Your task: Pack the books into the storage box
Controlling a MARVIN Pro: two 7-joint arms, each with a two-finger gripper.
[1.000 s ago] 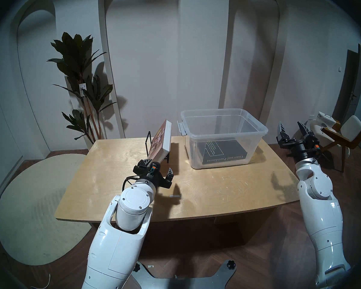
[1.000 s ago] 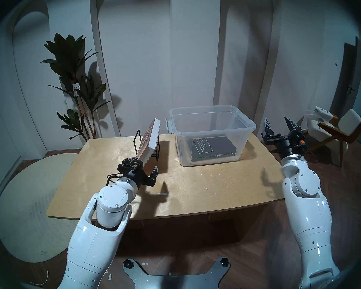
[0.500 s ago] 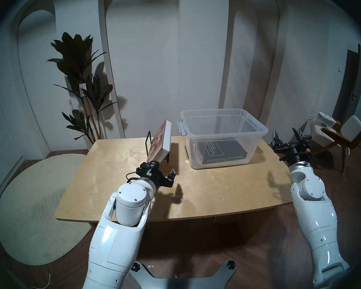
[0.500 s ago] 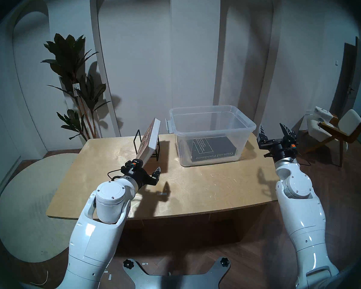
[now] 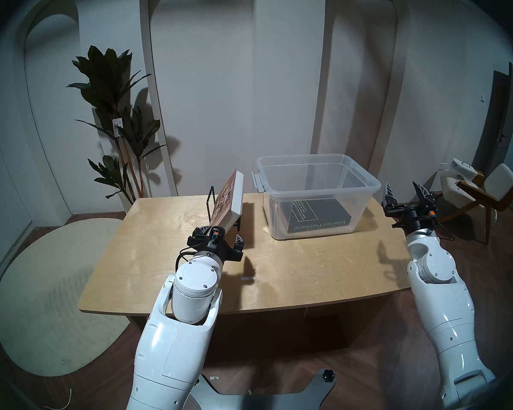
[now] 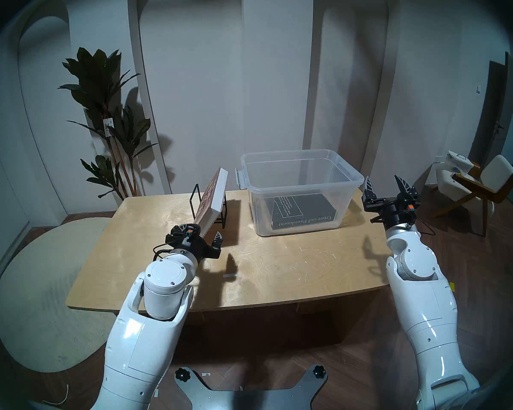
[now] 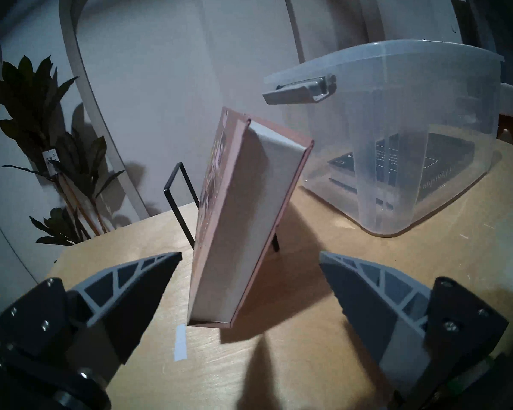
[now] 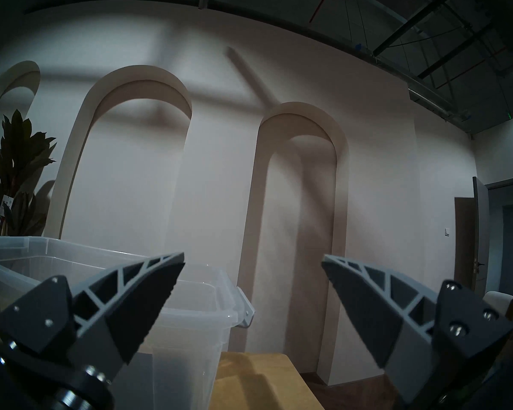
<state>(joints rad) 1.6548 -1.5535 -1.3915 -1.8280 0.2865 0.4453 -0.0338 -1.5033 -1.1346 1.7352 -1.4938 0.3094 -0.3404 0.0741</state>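
i count two books and one storage box [image 5: 317,190], and i place everything from that box: a clear plastic tub with a thick rim and a clip latch on its left end, standing open on the far right part of the wooden table [image 5: 166,252]. the black book [image 5: 319,215] lies flat on the box's floor, its white lettering "crime and punishment" reading upside down from my head view, its long side running roughly along the box's length. the reddish-brown book [image 5: 226,201], thick, with pictures on its cover and white page edges, stands just left of the box in one black wire rack [image 5: 210,197], leaning toward the right, its long axis running from near me away toward the wall, page edges facing up and right. my left gripper [image 7: 249,264] sits in front of that book's near end, well left of the box, its fingers spread wide either side of the book and touching nothing. my right gripper [image 5: 406,190] hangs just right of the box, fingers [image 8: 137,306] wide apart, tipped upward and empty.
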